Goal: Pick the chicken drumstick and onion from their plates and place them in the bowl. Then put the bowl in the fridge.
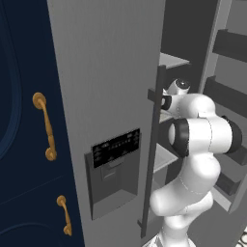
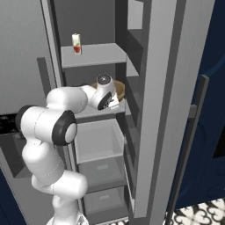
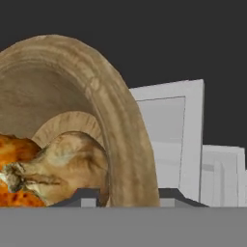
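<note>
Gripper (image 3: 129, 197) straddles bowl (image 3: 120, 120) rim; onion (image 3: 67, 164), drumstick (image 3: 12, 149) inside.

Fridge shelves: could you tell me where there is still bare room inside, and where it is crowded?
The upper shelf is bare to the right of the small bottle at its left end. The middle shelf is crowded: the bowl, holding the onion and chicken drumstick, sits there with the gripper at its rim. The open drawer below looks empty.
</note>
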{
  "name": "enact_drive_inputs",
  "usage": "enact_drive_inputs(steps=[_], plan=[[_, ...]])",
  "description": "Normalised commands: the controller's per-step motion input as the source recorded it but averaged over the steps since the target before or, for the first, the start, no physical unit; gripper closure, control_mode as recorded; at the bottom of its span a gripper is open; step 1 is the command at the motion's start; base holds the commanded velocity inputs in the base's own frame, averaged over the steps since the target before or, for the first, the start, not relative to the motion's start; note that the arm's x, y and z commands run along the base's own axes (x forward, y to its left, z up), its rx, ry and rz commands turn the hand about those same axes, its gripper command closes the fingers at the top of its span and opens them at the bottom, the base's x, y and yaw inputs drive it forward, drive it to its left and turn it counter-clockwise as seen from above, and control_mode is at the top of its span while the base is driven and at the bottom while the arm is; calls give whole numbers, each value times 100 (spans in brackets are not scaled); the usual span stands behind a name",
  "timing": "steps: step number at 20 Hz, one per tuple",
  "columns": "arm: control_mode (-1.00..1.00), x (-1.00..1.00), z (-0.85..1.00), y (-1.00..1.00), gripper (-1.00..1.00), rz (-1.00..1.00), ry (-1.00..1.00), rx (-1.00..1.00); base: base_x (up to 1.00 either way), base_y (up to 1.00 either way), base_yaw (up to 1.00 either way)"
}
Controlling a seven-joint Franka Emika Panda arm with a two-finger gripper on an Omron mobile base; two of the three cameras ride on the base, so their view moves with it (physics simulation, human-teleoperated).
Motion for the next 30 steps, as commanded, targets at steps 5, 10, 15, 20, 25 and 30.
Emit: enact_drive_inputs(steps=[5, 10, 15, 20, 25, 30], plan=[[-100, 0, 4, 18, -100, 0, -8, 0, 0, 0, 0], [-100, 0, 11, 16, -100, 0, -18, -1, 0, 0, 0], [-100, -7, 14, 7, -100, 0, -19, 0, 0, 0, 0], [-100, -41, 19, 0, -100, -4, -1, 2, 0, 0, 0], [-100, -71, 48, 0, -100, -11, -1, 1, 0, 0, 0], [-100, -96, 77, 0, -100, -5, -9, 1, 0, 0, 0]])
